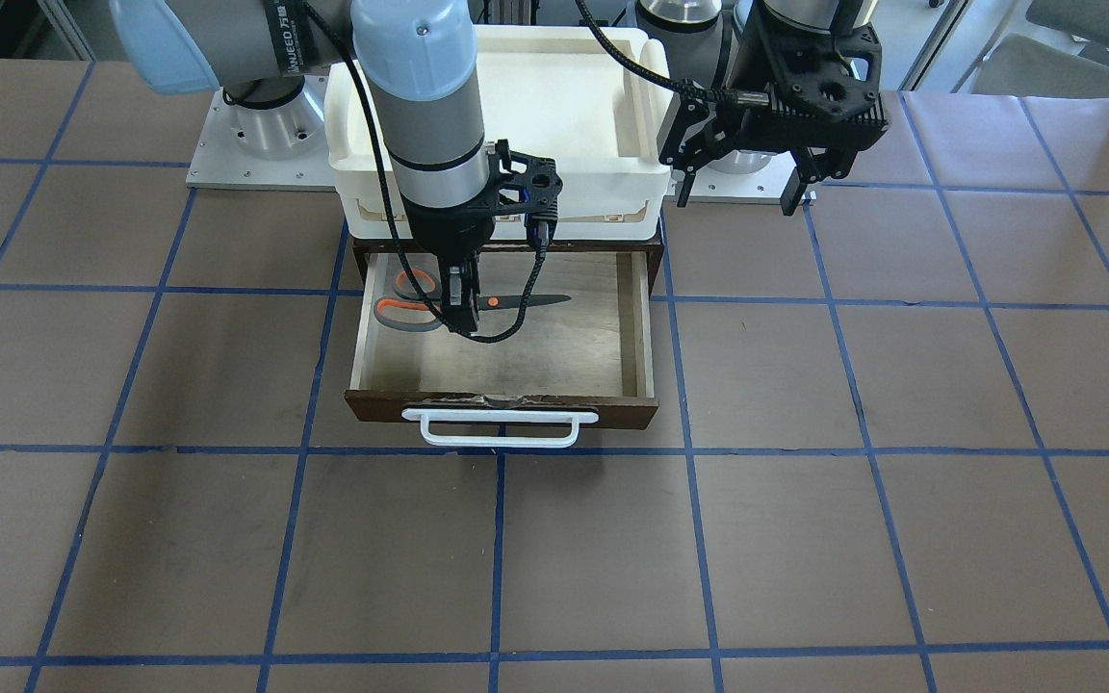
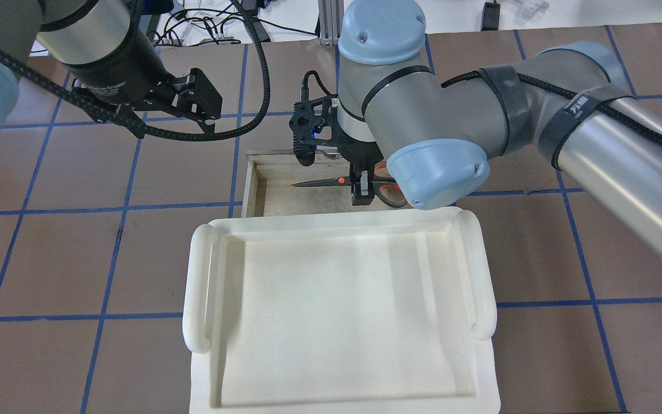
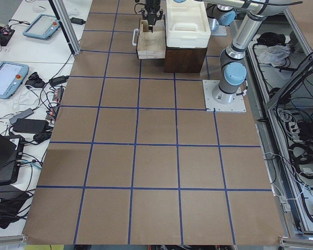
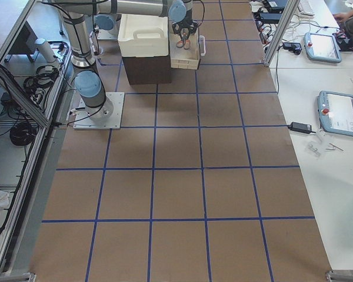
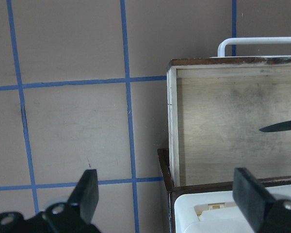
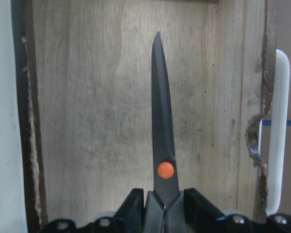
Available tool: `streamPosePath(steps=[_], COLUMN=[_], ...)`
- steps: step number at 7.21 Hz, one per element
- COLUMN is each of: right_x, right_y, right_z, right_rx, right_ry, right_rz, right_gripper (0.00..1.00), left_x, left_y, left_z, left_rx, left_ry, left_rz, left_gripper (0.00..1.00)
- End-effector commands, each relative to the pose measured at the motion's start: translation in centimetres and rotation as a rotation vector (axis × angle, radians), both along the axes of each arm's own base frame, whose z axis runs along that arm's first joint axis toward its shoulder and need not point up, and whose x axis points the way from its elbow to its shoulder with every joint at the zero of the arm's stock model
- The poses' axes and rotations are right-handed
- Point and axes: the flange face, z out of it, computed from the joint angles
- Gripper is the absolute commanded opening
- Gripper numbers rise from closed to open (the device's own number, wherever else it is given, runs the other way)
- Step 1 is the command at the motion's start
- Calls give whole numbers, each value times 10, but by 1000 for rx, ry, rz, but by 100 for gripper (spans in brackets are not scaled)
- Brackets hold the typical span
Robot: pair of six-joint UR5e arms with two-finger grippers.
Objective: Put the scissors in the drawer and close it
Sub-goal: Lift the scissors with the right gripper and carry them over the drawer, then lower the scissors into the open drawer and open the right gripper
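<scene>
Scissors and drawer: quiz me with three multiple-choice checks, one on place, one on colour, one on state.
1. Relative to the drawer, the scissors are: A. outside it; B. over its interior; C. under it.
2. The drawer's handle is: A. white; B. black; C. orange.
3. The left gripper is: A. shut on the handle; B. shut on the scissors; C. open and empty.

Answers: B, the right gripper holds them over the plywood floor. A, the loop shows white against the dark front. C, its fingers stand wide apart with nothing between them.
</scene>
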Motion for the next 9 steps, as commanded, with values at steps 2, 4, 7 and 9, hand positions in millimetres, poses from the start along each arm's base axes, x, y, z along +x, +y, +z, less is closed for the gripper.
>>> streamPosePath(steps=[2, 4, 7, 9], right_x=[14, 14, 22, 24], right_y=[-10, -12, -10, -11], right_z=[-27, -32, -46, -54], right_rx=[9, 7, 25, 28], right_ry=[3, 4, 24, 27], right_rz=[-28, -24, -9, -12], right_gripper=[0, 0, 0, 0], left_x=[0, 0, 0, 0], left_y=[1, 1, 1, 0], left_z=[0, 0, 0, 0], left_rx=[1, 1, 1, 1], left_ry=[0, 0, 0, 0], left_rz=[-1, 0, 0, 2], left_gripper=[100, 100, 100, 100])
